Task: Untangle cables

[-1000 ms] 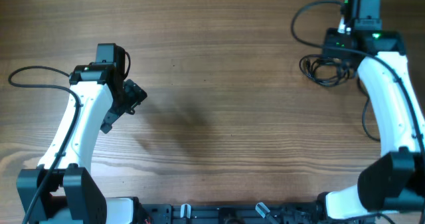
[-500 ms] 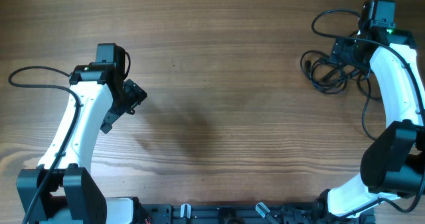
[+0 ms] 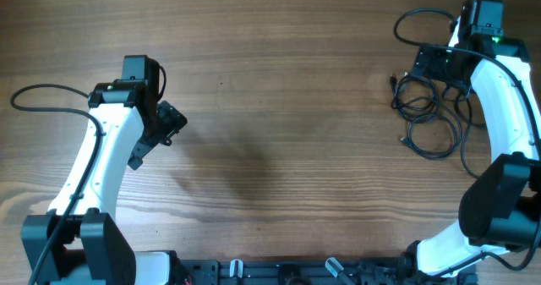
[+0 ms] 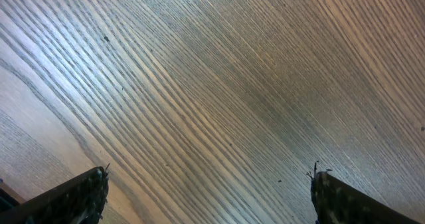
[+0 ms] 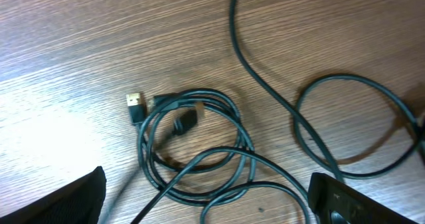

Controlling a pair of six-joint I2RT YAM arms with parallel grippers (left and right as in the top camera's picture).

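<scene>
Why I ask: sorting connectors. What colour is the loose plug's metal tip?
Gold-toned; the plug tip shows best in the right wrist view.

From overhead, the right arm (image 3: 499,107) covers one side of the cables (image 3: 423,107), so I cannot follow every strand there. In the right wrist view their loops leave the bottom and right edges (the right gripper (image 5: 212,207) shows only two dark tips at the corners).

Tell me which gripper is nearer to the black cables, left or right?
Right. The right gripper is open over the cables near the table's right side. The left gripper, also open, is far away on the left side, above bare wood.
</scene>
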